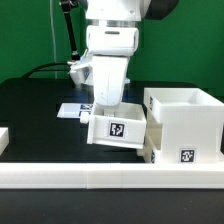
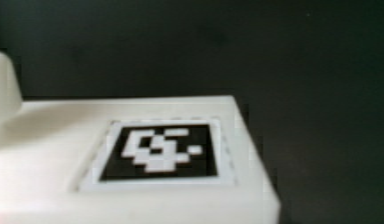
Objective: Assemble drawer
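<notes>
Gripper (image 1: 104, 104): hangs low over the black table (image 1: 35, 110), fingertips mostly behind a small white tray (image 1: 118, 128), but jaws are pinched nearly shut and hold it. Wrist view doesn't help, no fingers visible there.

Tray sits right under the arm, near center of the exterior view, front face carrying one black-and-white square tag (image 1: 117, 128). Just to the exterior view's right, touching or nearly so, stands the big cube-like casing (image 1: 185, 122), open on top, w/ one tag (image 1: 185, 155) low on its front. A long white rail (image 1: 110, 179) runs across the foreground in front of both. Behind the arm, flat on the table, lies the marker board (image 1: 72, 111).

Count: 1 tray visible, 1 casing, several tags in the exterior view, 1 rail.

Wrist view only: close-up of a white tray surface (image 2: 64, 150) w/ one tag (image 2: 160, 151), blurred, dark table beyond. Exterior view only: arm, casing, rail, board.

Materials: parts are smooth matte white plastic, boxy w/ thin walls; table is flat black.
</notes>
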